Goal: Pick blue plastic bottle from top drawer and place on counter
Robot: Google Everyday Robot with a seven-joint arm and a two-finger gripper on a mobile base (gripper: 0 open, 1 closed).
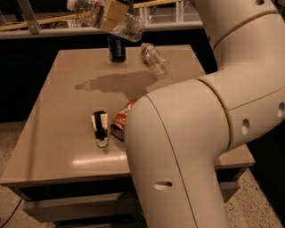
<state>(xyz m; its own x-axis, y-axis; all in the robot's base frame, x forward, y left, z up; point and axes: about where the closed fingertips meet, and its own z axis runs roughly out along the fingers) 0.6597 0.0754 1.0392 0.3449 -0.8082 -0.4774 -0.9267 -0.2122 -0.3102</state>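
Where the gripper (114,16) hangs at the top edge of the view, above the far side of the counter (58,102), it is seen clenched across the middle of the blue plastic bottle (88,10). One tan finger is laid over the bottle's waist. The bottle is held nearly on its side, white cap to the left and base tilted down to the right, well clear of the surface. A shadow (116,83) is cast on the tabletop beneath it.

Just below the held bottle a blue soda can (116,48) is stood upright near the far edge. Beside it a second clear bottle (154,58) is laid on its side. Nearer the front, a red cola can (121,123) is partly hidden behind the robot arm (187,147), with a small black-and-white object (100,128) just beside it. The top drawer (67,208) is seen below the front edge of the counter.

The step in hand is judged to be the placing — the bottle is already out of the drawer and carried over the counter. A lowering onto bare surface is called for next, kept apart from the can and the lying bottle; the bottle's tilt should be levelled before the fingers are released, or it may roll.
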